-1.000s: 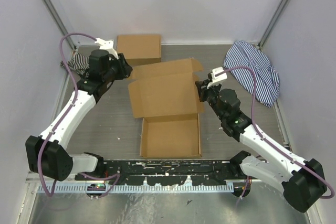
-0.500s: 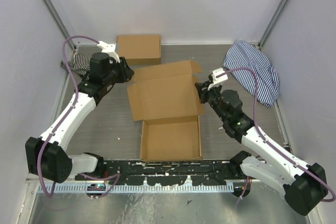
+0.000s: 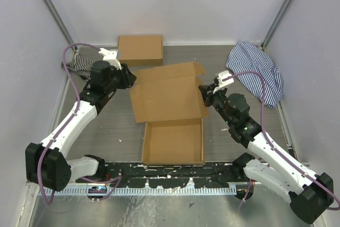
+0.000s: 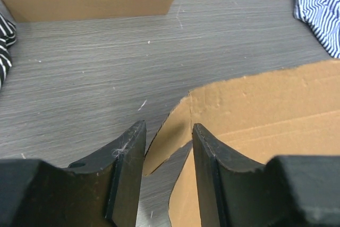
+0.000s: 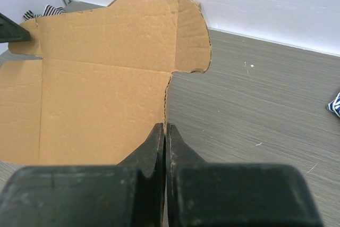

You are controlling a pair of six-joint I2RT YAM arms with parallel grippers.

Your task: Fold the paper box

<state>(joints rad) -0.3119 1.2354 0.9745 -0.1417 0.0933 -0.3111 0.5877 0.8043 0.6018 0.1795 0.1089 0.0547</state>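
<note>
Tabletop (image 3: 106, 126) grey wood-grain, w/ plain white walls (image 3: 175, 3) on 3 sides and metal posts (image 3: 50, 3) at far corners. Paper box (image 3: 170, 99) mid-table: tray end near arm bases, lid panel open toward far wall. Left gripper (image 3: 129, 75) jaws apart, straddling lid's far-left corner flap. Right gripper (image 3: 203, 90) fingers pressed together at lid's right edge; can't tell if card is pinched. Closed brown box (image 3: 140, 49) by far wall, striped cloth (image 3: 257, 73) far right.

The plain brown cardboard paper box (image 3: 171, 114) sits in the middle of the frame, partly folded. Its shallow tray with raised side walls is at the bottom. Its big lid panel lies open above, with small rounded flaps at the top corners.
</note>
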